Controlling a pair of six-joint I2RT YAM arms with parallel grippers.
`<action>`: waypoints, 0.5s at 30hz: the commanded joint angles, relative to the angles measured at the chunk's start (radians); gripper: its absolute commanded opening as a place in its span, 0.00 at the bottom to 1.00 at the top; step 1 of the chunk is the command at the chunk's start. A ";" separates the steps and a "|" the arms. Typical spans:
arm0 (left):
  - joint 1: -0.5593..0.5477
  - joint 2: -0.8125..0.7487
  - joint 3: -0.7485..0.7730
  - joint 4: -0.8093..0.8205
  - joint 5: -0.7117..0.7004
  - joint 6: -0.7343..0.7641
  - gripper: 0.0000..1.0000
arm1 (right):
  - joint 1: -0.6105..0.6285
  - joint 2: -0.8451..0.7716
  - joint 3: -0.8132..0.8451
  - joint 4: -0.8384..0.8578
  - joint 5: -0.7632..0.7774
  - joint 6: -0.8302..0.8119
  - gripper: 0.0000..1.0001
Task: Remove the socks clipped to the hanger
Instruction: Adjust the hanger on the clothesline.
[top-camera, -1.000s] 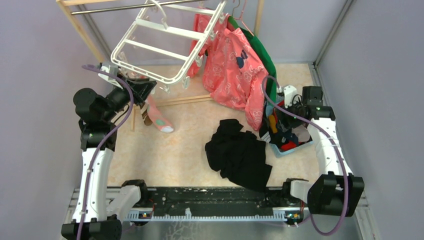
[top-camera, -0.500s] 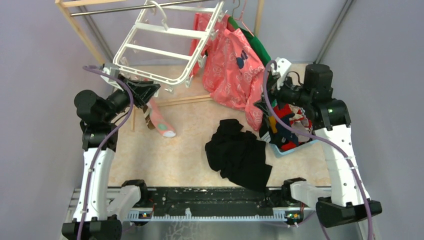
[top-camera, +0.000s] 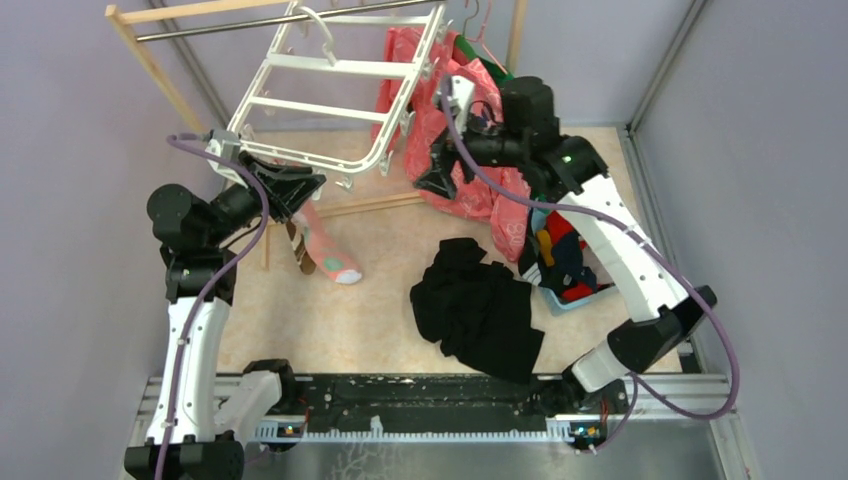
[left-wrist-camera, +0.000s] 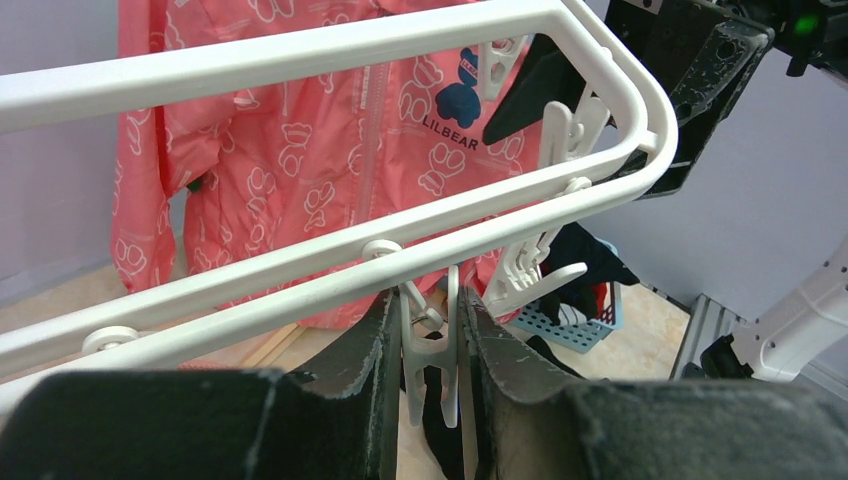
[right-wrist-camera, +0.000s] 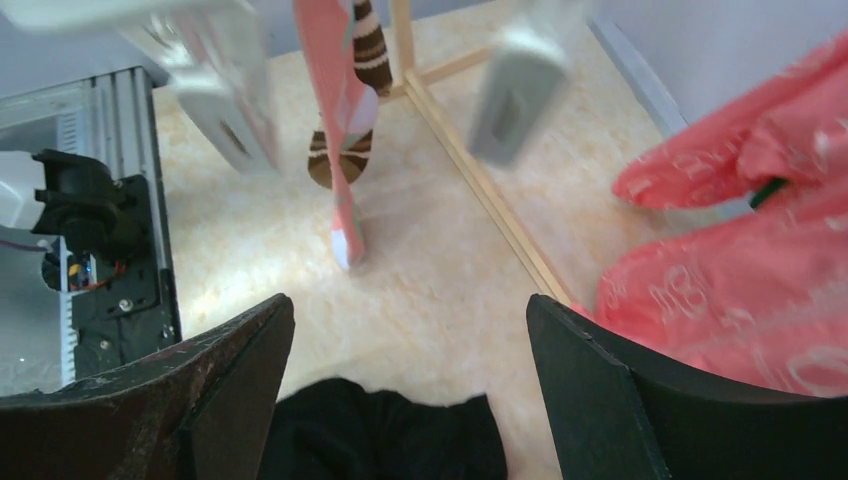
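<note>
The white hanger (top-camera: 330, 100) hangs tilted from the rail. A pale pink sock (top-camera: 325, 245) and a brown striped sock (top-camera: 298, 248) dangle from its near left corner. My left gripper (top-camera: 300, 185) is at that corner, shut on a white clip (left-wrist-camera: 440, 350) under the hanger's bar (left-wrist-camera: 350, 270). My right gripper (top-camera: 435, 170) is open and empty, in the air before the pink shirt (top-camera: 470, 130), right of the hanger. The right wrist view shows the pink sock (right-wrist-camera: 340, 130) and the striped sock (right-wrist-camera: 345, 165) beyond its open gripper (right-wrist-camera: 408, 310).
A black cloth heap (top-camera: 480, 310) lies mid-floor. A blue basket (top-camera: 552, 298) holding several socks stands at the right. A wooden frame with a rail (top-camera: 150, 60) holds the garments, and its floor bar (right-wrist-camera: 480, 180) runs under the socks.
My right arm has swung up and left from the basket to the pink shirt beside the hanger. My left gripper has kept its hold; the hanger and socks have shifted slightly.
</note>
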 joint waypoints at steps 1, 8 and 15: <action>-0.004 -0.012 -0.025 0.007 0.093 -0.015 0.25 | 0.106 0.052 0.122 0.107 0.100 0.059 0.86; -0.004 -0.015 -0.039 0.016 0.098 -0.023 0.26 | 0.118 0.182 0.284 0.153 0.207 0.098 0.81; -0.005 -0.017 -0.050 0.027 0.093 -0.034 0.28 | 0.116 0.198 0.295 0.192 0.210 0.092 0.67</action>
